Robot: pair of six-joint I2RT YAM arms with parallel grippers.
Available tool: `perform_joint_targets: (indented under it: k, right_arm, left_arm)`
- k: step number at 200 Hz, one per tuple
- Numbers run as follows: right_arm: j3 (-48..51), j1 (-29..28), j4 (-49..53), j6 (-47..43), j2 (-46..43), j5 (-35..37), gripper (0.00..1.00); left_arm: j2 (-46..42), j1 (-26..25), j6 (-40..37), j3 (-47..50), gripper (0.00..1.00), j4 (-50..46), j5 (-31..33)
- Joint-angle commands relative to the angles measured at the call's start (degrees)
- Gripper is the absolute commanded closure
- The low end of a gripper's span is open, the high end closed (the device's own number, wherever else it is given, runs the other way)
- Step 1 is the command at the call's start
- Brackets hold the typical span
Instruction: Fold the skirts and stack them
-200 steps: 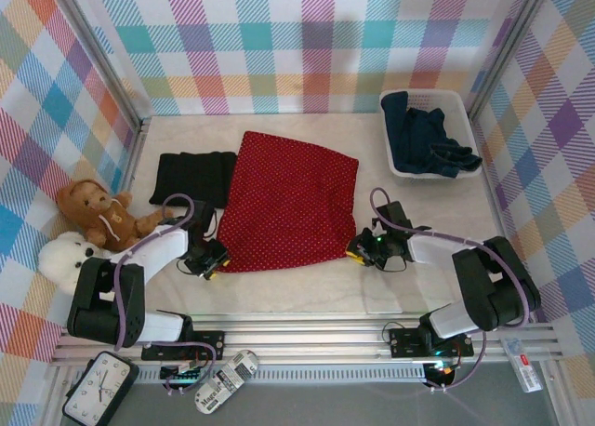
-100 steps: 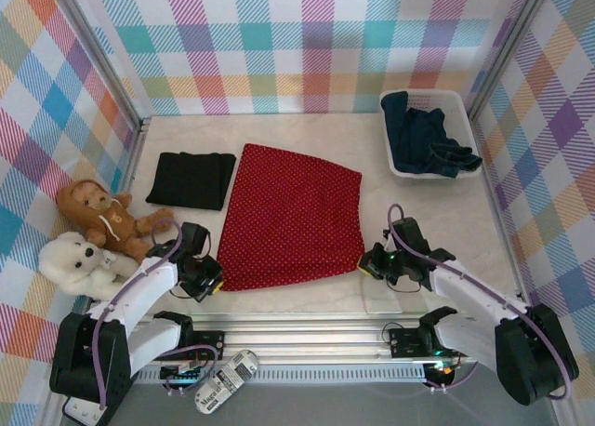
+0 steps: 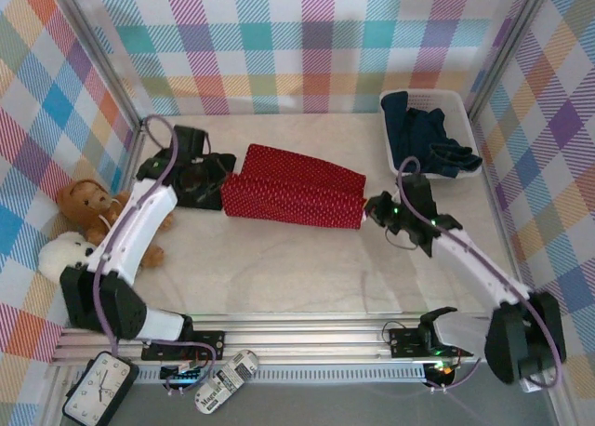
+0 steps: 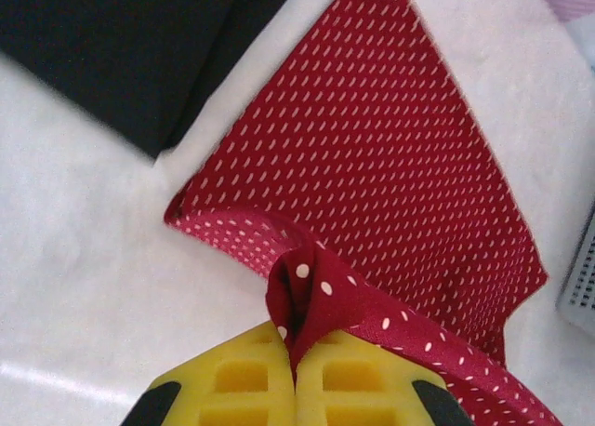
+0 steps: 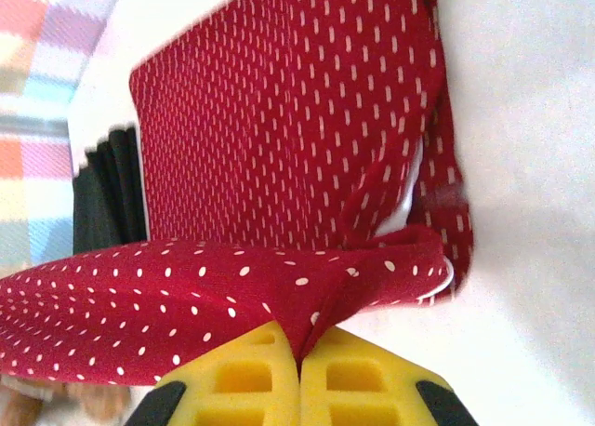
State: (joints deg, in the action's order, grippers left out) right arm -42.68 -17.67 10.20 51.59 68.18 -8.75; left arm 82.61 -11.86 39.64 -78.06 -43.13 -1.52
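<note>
Left gripper (image 3: 226, 179) and right gripper (image 3: 372, 207), pinched shut on the hem of the red white-dotted cloth skirt (image 3: 297, 198), now hold it toward 12 o'clock, no longer at 6. The first fold looks nearly laid.

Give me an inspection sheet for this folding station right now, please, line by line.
Surface: white tabletop, no stains seen.
Job's things: red dotted skirt half folded at centre; black skirt folded to its left; denim skirts in the basket.
Clutter: brown teddy bear, white teddy bear, clock, remote.
Grippers: left tool and right tool both shut on the red dotted skirt's edge.
Cables: purple cables run along both arms.
Surroundings: plaid walls.
</note>
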Motion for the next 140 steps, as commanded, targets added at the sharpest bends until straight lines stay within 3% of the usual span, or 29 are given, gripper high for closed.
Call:
perform_joint_targets:
  k: [1, 65, 140]
  right_arm:
    - [-6.9, 1.5, -4.2, -0.4, 8.8, 7.3, 1.00]
    - [-19.6, 1.7, -4.7, -1.2, 26.8, 12.1, 0.96]
    - [-30.5, 1.9, -2.0, -6.9, 38.7, 8.8, 0.87]
  left_arm:
    - [8.7, 1.3, -5.9, -8.6, 1.00, 4.9, 6.9]
    - [32.9, 1.7, -9.9, -33.2, 1.00, 2.7, 3.9]
    - [50.6, 1.7, -10.7, -53.2, 1.00, -2.5, 1.8]
